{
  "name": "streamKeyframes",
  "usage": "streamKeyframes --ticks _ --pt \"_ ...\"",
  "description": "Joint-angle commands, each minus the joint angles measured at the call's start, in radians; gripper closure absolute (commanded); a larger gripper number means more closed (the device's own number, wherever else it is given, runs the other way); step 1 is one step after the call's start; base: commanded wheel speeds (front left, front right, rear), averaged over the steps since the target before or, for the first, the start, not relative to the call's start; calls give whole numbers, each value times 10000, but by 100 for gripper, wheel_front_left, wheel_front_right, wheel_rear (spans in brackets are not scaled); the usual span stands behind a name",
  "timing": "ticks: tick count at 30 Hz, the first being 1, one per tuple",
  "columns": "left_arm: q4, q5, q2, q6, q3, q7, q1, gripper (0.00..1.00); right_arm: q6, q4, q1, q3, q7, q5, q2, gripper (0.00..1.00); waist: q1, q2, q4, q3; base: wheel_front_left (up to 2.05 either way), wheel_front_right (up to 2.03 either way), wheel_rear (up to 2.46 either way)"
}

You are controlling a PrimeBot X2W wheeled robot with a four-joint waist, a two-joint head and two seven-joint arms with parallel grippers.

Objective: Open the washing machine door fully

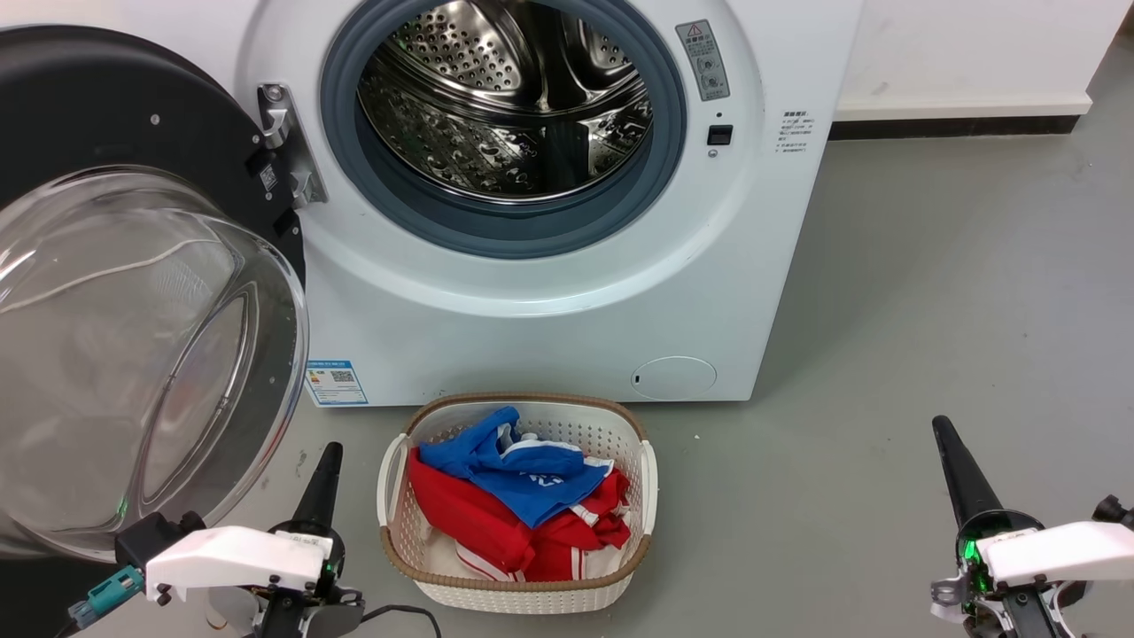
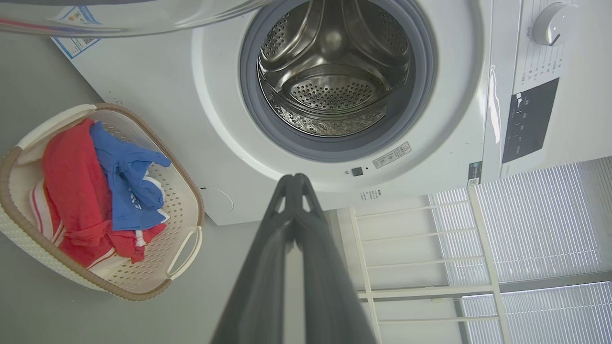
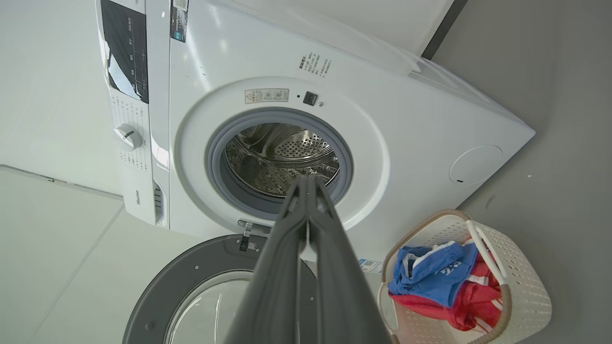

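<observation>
The white washing machine [image 1: 567, 292] stands ahead with its steel drum [image 1: 509, 97] exposed. Its door [image 1: 133, 354], a black frame with a clear glass bowl, is swung wide out to the left on its hinge [image 1: 283, 146]. My left gripper [image 1: 326, 461] is shut with nothing in it, low at the left, just right of the glass bowl and apart from it. My right gripper [image 1: 943, 434] is shut and empty at the lower right, over bare floor. In the wrist views the left gripper [image 2: 295, 179] and right gripper [image 3: 308, 180] point toward the machine [image 2: 430, 157], whose door [image 3: 201, 291] hangs open.
A white woven laundry basket [image 1: 518, 589] with red and blue clothes [image 1: 523, 505] sits on the grey floor in front of the machine, between my two arms. A white wall with a dark skirting [image 1: 957, 124] runs behind on the right. A white rack [image 2: 420, 267] stands beside the machine.
</observation>
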Motion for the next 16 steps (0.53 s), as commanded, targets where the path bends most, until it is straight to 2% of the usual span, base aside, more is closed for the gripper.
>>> streamKeyframes --ticks 1,16 --pt "-37 -144 -28 -93 100 52 -193 100 0 -26 -208 -29 25 168 14 100 -1 -1 3 2 0 0 0" --pt "54 -1117 -328 -509 615 337 -249 100 0 200 -398 -99 127 1462 60 100 -1 -1 64 45 0 0 0"
